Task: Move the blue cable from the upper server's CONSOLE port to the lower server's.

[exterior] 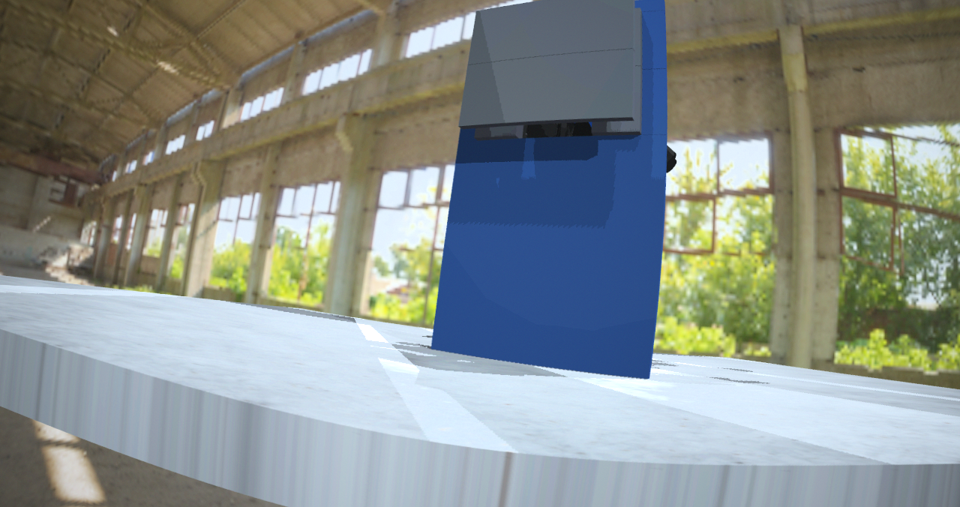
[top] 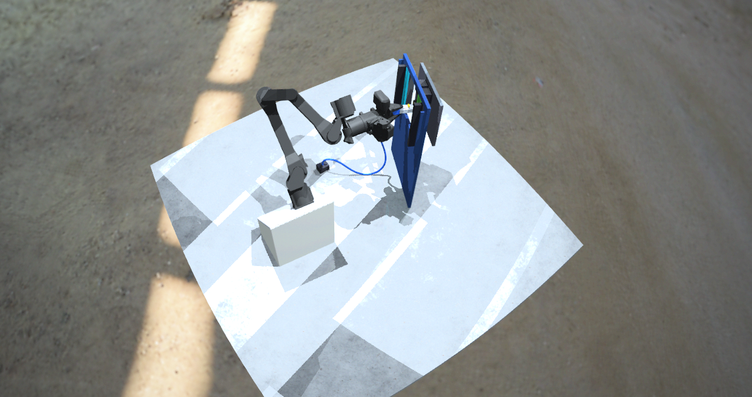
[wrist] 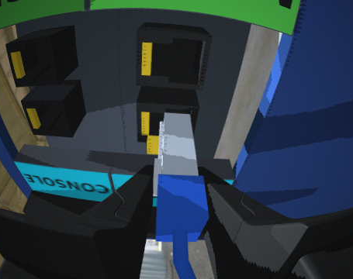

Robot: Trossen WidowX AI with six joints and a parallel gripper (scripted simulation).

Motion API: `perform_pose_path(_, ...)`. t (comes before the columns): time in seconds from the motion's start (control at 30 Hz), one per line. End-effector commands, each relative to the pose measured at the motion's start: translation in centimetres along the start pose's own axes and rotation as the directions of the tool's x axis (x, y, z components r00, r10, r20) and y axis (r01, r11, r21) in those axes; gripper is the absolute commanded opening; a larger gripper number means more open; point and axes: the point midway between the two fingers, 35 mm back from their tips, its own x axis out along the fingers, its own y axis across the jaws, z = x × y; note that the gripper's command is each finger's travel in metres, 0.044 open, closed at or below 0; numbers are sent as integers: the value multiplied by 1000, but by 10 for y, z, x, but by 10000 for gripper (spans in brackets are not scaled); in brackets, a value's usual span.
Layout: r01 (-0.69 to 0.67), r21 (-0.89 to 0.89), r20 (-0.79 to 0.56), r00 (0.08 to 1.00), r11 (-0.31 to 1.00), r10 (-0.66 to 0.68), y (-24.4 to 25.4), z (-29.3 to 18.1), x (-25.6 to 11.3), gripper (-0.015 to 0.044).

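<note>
The fingers (top: 402, 109) are mostly closed, pinching the blue plug (wrist: 181, 207), its pale front pointing toward twelve o'clock in the wrist view. The plug's tip overlaps a black socket (wrist: 167, 97), though whether it has entered is hard to judge. From the plug, the blue cable (top: 362, 174) (wrist: 181, 253) leaves toward six o'clock, ending at a small black block (top: 322, 167) on the worktop (top: 446, 289) (exterior: 301, 383).

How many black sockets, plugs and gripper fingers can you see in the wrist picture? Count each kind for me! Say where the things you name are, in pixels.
Black sockets (wrist: 65, 54) (wrist: 73, 108) (wrist: 176, 28) (wrist: 166, 97): 4
Plug with a blue back end (wrist: 181, 201) (top: 405, 109): 1
Gripper fingers (top: 394, 107): 2
Total: 7
</note>
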Motion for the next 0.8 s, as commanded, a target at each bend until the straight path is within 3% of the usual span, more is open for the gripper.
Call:
perform_pose_path(0.0,3,7,15,1000,1000,-3,-2,5,0,0)
perform_pose_path(0.77,4,8,16,1000,1000,-5,-3,7,-1,0)
